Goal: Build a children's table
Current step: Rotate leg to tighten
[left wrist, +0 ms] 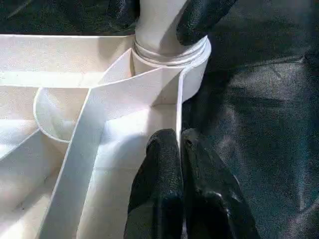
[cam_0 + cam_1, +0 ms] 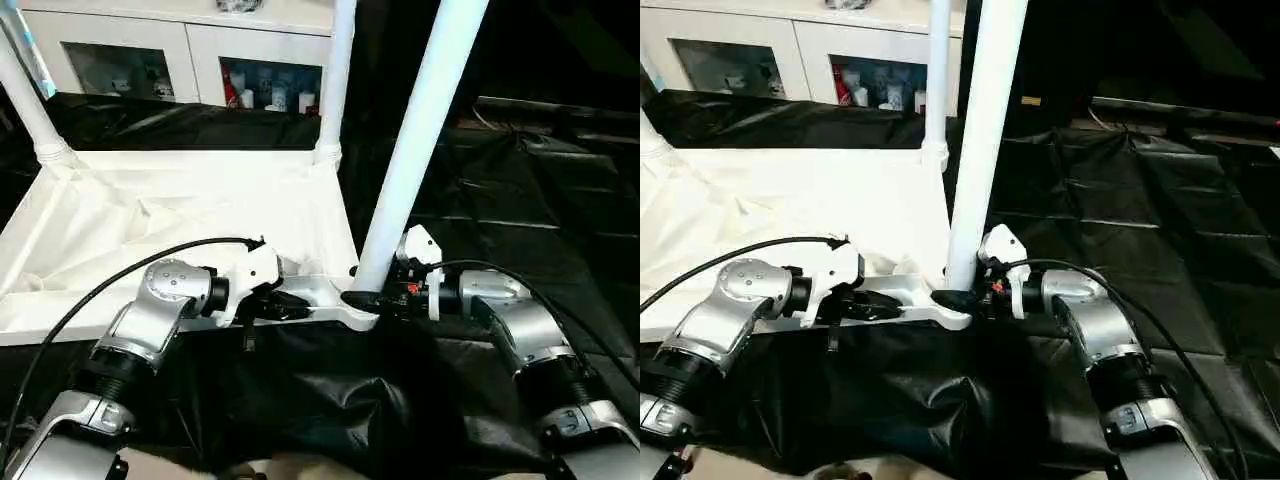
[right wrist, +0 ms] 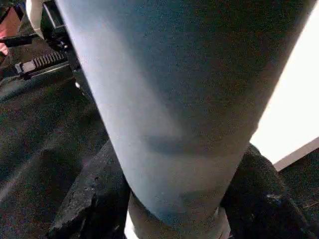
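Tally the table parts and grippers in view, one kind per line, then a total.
Tabletop: 1
Legs standing in its sockets: 3, the far left leg, the far right leg, the near leg
Grippers: 2, left gripper, right gripper
Total: 6

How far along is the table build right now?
Two far legs stand in the upturned tabletop. In hand: the right gripper clasps the third leg at its near corner socket, while the left gripper pinches the rim. A fourth leg remains.
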Motion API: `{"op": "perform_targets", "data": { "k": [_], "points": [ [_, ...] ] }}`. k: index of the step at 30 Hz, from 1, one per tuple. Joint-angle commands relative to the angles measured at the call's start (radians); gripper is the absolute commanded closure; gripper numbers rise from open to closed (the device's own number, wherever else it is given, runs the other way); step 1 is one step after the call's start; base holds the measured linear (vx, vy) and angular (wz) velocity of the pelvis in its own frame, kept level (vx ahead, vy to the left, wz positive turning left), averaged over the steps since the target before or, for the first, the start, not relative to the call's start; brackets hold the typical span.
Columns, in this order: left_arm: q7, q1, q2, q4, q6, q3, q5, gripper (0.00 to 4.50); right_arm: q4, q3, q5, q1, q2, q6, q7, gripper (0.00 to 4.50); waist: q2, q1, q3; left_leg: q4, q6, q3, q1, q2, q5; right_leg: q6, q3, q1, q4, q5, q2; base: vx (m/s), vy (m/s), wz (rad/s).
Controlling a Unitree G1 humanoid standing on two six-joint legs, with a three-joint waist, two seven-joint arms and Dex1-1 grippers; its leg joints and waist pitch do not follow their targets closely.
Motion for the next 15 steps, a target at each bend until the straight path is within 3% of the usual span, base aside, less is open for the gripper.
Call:
{"op": "perform_targets", "data": {
  "k": [1,4,9,11,14,15],
  "points": [
    [0.104,-0.017,-0.047,0.037,-0.008,0.018,0.001,4.50,0.028,0.036,0.004,0.028,0.047,0.031,-0.024,2.43,0.005,-0.003,-0.055,-0.074,0.031,-0.035,0.016,0.081,-0.142,-0.252,0.065,0.037,-0.081,-0.046,-0.101,0.000,0.000,0.00],
    [0.190,-0.045,-0.083,0.075,0.013,0.027,0.021,4.50,0.107,0.008,-0.050,0.006,0.104,0.014,-0.214,2.46,0.008,-0.014,-0.046,-0.083,-0.017,-0.041,0.023,0.080,-0.226,-0.226,0.067,0.030,-0.099,-0.218,-0.105,0.000,0.000,0.00],
    [0.292,-0.083,-0.131,0.127,0.028,0.029,0.049,4.50,0.182,-0.038,-0.061,-0.019,0.179,0.032,-0.402,2.53,0.006,-0.022,-0.037,-0.090,-0.051,-0.053,0.035,0.079,-0.348,-0.153,0.070,0.019,-0.125,-0.458,-0.111,0.000,0.000,0.00],
    [0.359,-0.115,-0.177,0.156,0.028,0.027,0.065,4.50,0.233,-0.082,-0.046,-0.045,0.247,0.044,-0.535,2.53,0.018,-0.022,-0.040,-0.092,-0.058,-0.054,0.038,0.082,-0.357,-0.148,0.073,0.015,-0.126,-0.445,-0.112,0.000,0.000,0.00],
    [0.409,-0.138,-0.218,0.170,0.029,0.023,0.076,4.50,0.272,-0.122,-0.034,-0.069,0.302,0.044,-0.641,2.53,0.016,-0.026,-0.043,-0.097,-0.070,-0.054,0.035,0.083,-0.343,-0.159,0.072,0.018,-0.119,-0.384,-0.108,0.000,0.000,0.00],
    [0.419,-0.142,-0.233,0.168,0.031,0.020,0.076,4.50,0.285,-0.132,-0.036,-0.078,0.321,0.034,-0.683,2.53,0.023,-0.024,-0.045,-0.096,-0.070,-0.052,0.036,0.082,-0.335,-0.168,0.073,0.018,-0.116,-0.336,-0.108,0.000,0.000,0.00]
  ]
}}
